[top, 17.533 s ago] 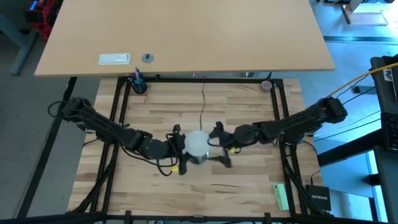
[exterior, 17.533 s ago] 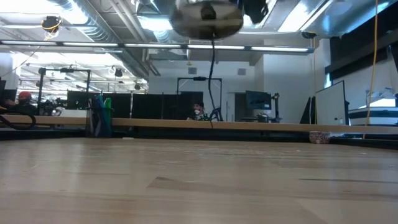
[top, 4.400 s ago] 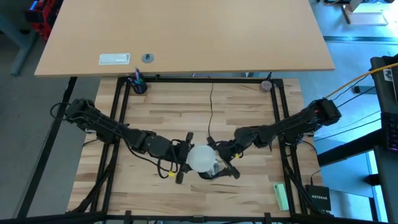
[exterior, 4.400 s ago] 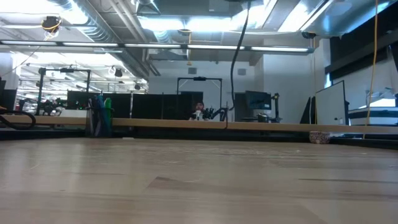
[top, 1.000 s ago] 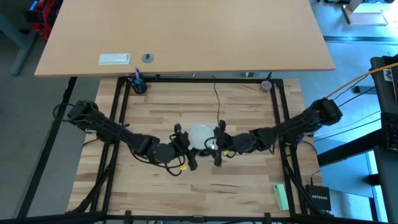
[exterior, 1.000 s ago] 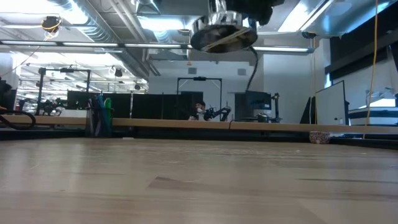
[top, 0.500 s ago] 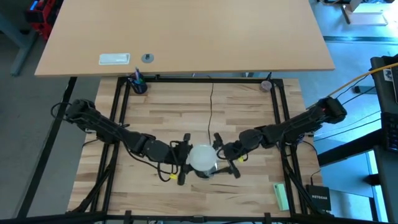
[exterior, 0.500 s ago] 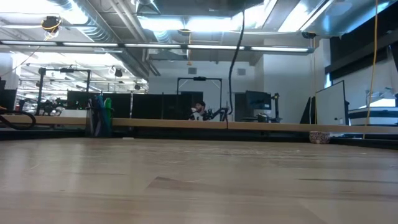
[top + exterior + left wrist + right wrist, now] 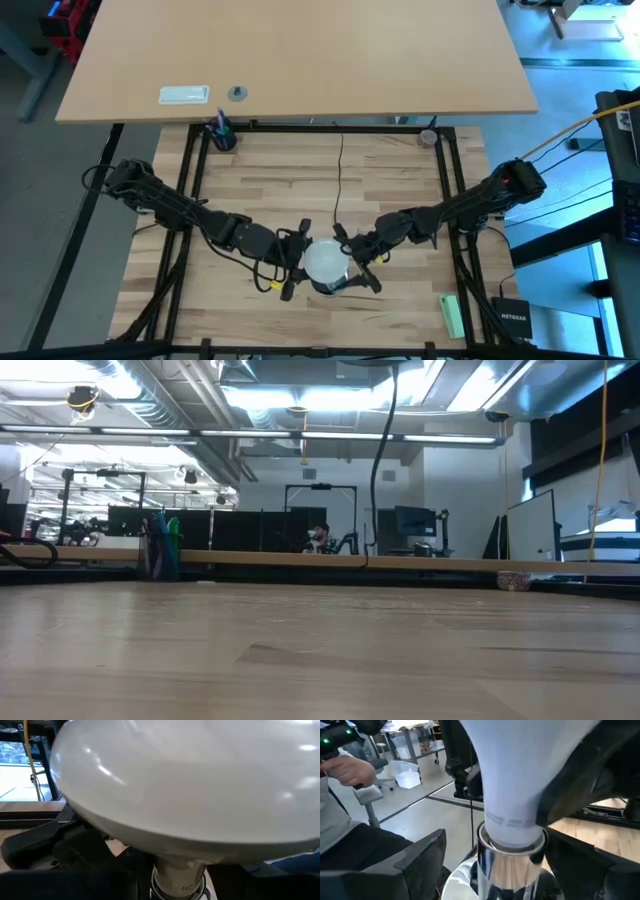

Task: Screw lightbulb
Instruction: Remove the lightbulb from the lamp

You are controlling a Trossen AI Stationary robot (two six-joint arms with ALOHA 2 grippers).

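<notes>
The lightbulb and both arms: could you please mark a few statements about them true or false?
1. The lightbulb is between the left gripper and the right gripper. True.
2. The bulb's neck sits in a shiny metal socket. True.
3. The bulb lies on the wooden table. False: the low view shows no bulb on it.
4. The black cord is green. False: black.

Both arms converged over the near middle of the table [image 9: 400, 170], the left gripper [image 9: 293, 262] and right gripper [image 9: 352, 262] crowding the lightbulb [image 9: 325, 260] from either side. A thin black cord [image 9: 338, 175] crossed the far centre. A cup of pens [image 9: 222, 134] occupied the far-left corner; the flanks lay open.
</notes>
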